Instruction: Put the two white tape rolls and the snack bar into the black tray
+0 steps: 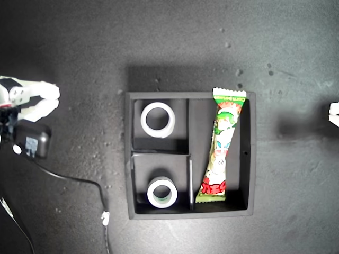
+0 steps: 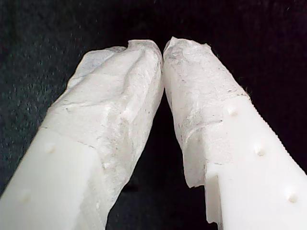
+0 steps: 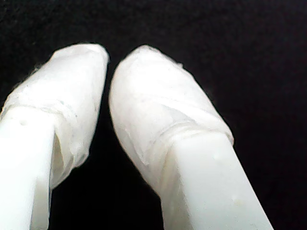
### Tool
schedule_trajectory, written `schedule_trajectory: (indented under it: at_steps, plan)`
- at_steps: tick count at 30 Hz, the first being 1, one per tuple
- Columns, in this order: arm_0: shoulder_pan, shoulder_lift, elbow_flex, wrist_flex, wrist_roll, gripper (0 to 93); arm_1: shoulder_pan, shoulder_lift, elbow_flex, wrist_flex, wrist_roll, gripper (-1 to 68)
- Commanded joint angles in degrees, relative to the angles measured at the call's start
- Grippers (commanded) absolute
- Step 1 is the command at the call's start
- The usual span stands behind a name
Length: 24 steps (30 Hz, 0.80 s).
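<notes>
The black tray [image 1: 251,153] sits in the middle of the exterior view. One white tape roll [image 1: 144,119] lies flat in its upper small compartment, and the other [image 1: 150,192] lies in the lower small one. The snack bar [image 1: 222,148] lies slanted in the long compartment, its upper crimped end resting on the tray's rim. My first gripper [image 2: 163,50] is shut on nothing over the dark surface, its fingertips touching. My second gripper [image 3: 108,62] is also shut and empty. One white arm [image 1: 32,98] shows at the exterior view's left edge and another [image 1: 333,114] at its right edge; which is which cannot be told.
A small black box [image 1: 33,140] with a black cable [image 1: 79,180] lies on the dark mat at the exterior view's left. The cable runs to a white connector [image 1: 105,217] near the tray's lower corner on that side.
</notes>
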Motion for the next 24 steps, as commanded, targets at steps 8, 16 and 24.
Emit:
schedule_trajectory:
  at_steps: [8, 16, 24]
  plan:
    - [9.05, 2.90, 3.34, 9.05, -5.10, 0.5, 6.42, 0.44, 0.70, 3.16, -21.45, 0.0]
    - [9.84, 2.90, 3.34, 9.05, -5.63, 0.5, 6.42, 0.44, 0.70, 3.16, -21.80, 0.0]
    - [9.84, 2.90, 3.34, 9.05, -5.63, 0.5, -3.34, 0.44, 0.70, 3.43, -21.36, 0.0]
